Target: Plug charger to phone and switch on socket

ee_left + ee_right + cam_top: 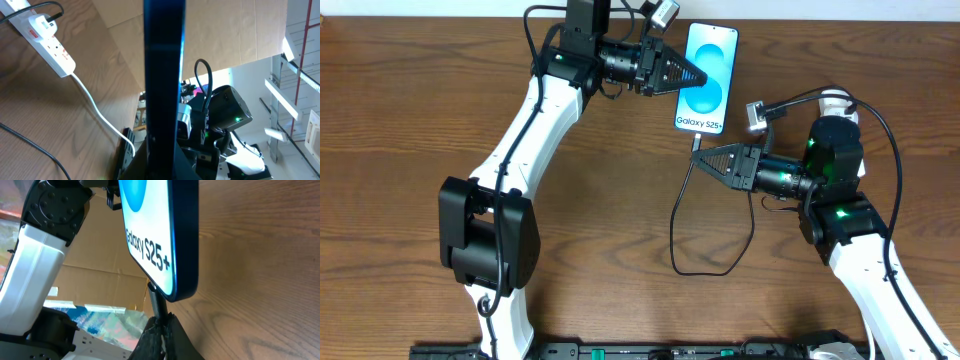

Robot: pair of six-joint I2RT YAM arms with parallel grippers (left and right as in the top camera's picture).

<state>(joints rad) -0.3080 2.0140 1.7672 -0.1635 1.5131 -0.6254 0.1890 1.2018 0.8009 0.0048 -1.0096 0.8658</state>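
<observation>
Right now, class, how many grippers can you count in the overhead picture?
2. The left gripper is on the phone at its long side, mid-screen. The right gripper is at the phone's Galaxy-text end, holding the charger plug. None appears hidden.

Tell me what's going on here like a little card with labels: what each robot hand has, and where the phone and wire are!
phone: screen lit blue and facing up, "Galaxy S25+" at the end near the right hand
left hand: shut on the phone's long edge
right hand: shut on the charger plug tip, right at the phone's short end
cable: black, loops across the table beside the right arm
plugged in: cannot tell
socket: white strip on the table, seen only from the left wrist
switch: cannot tell
</observation>
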